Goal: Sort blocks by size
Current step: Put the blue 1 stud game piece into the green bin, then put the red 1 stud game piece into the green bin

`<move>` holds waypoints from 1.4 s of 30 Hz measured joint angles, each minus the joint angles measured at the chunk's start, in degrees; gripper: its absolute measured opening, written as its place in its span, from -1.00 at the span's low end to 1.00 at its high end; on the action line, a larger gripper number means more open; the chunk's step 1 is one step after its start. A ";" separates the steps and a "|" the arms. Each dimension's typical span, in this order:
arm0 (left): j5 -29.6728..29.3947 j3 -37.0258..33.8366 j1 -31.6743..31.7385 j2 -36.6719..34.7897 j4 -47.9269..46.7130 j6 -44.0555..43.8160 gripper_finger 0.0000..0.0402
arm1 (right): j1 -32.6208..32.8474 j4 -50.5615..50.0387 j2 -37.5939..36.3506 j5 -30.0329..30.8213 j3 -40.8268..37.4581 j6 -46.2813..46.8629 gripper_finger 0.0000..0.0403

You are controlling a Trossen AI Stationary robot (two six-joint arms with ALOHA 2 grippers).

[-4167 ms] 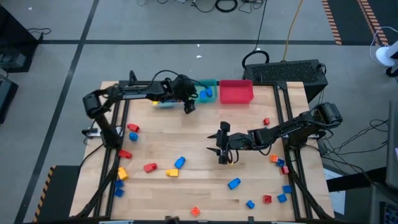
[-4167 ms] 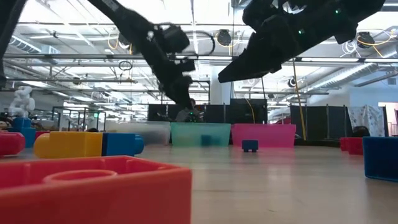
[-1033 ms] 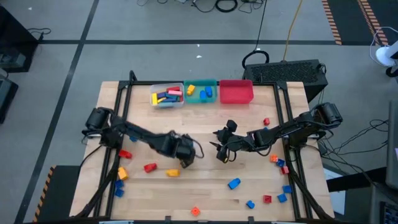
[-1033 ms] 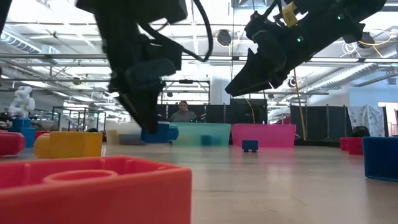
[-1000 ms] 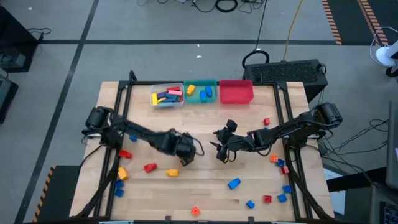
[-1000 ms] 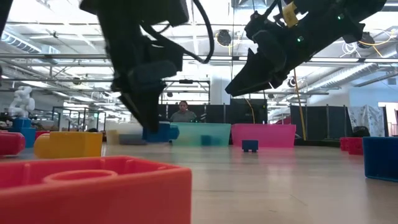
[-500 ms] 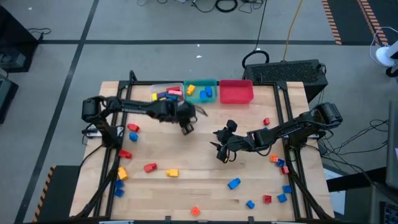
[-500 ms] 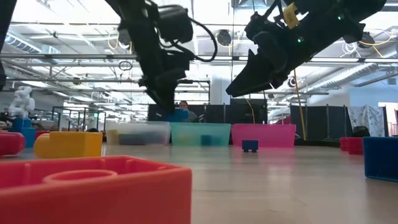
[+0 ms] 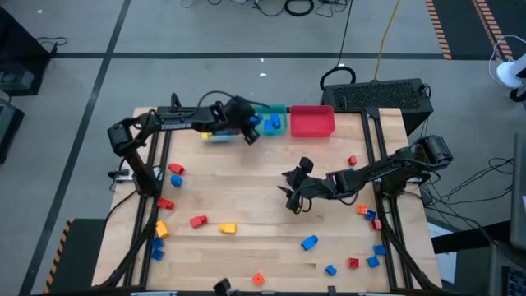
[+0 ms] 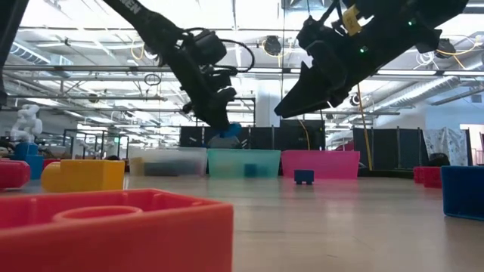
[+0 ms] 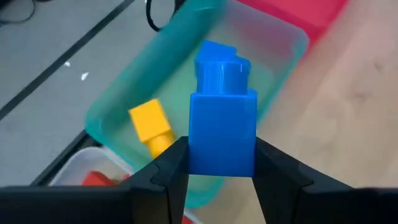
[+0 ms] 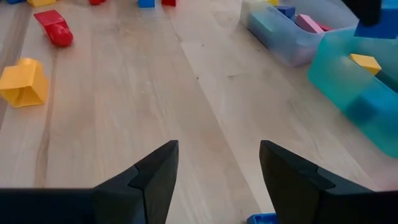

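Blue brick point(image 11: 221, 134) clamped in left gripper point(image 11: 221, 163), above teal bin point(image 11: 118, 102). Best centred over the bin before release. Right gripper point(image 12: 217, 163) hangs mid-table, fingers apart, empty.

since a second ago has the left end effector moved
Yes. The left end effector, shut on a blue block, went from mid-table up to the teal bin at the far edge.

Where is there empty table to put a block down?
The biggest bare wood lies mid-table, between the bins at the back and the red block and yellow block nearer the front, left of the right gripper. The right edge is crowded with small blocks; the left edge has several too.
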 joint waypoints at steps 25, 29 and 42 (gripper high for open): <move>0.84 0.00 3.85 2.59 4.04 -0.10 -0.14 | -0.37 -0.98 0.00 -0.04 0.00 0.05 0.04; 2.33 0.00 3.80 0.24 -2.07 -0.07 -0.14 | -0.37 -0.94 0.00 -0.04 0.00 0.05 0.04; -2.10 0.00 -5.06 -13.64 -36.35 -4.24 -0.14 | -0.40 -0.90 0.00 -0.04 0.00 -0.36 0.04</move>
